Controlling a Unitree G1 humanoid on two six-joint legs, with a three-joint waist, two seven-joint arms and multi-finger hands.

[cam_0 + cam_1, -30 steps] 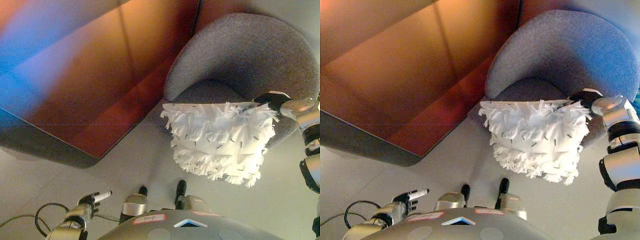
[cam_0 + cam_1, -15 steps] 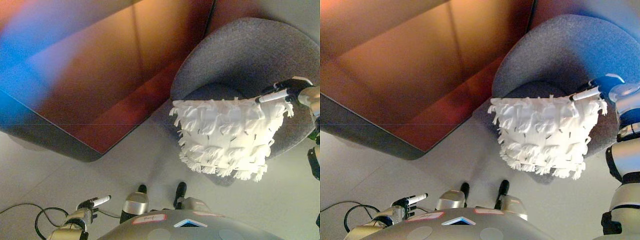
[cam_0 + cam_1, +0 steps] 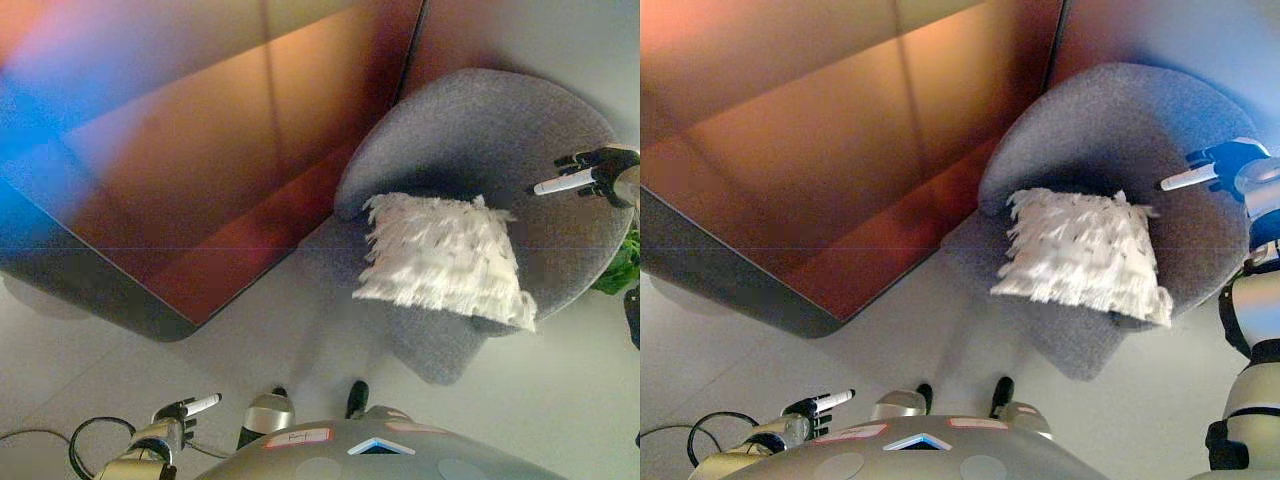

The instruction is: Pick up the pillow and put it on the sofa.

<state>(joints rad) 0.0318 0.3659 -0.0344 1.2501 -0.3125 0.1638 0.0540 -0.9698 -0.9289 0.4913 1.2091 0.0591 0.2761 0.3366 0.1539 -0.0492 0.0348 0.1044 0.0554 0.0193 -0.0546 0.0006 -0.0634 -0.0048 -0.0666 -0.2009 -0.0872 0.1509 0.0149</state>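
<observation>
A white shaggy pillow [image 3: 445, 258] lies on the seat of the round grey sofa chair [image 3: 470, 130], its lower right corner hanging over the seat's front edge. My right hand [image 3: 590, 175] hovers to the pillow's upper right, over the chair's right side, open with a white-tipped finger stretched out and nothing in it. It is apart from the pillow. My left hand [image 3: 180, 415] hangs low at the lower left, over the floor, fingers relaxed and empty.
A large reddish-brown panel [image 3: 200, 170] with a dark edge fills the left and top, close beside the chair. A green plant [image 3: 622, 268] shows at the right edge. Pale floor [image 3: 560, 400] lies in front of the chair.
The pillow has left my right hand and dropped onto the chair seat. My right hand has opened and risen slightly to the right. The camera has shifted a little.
</observation>
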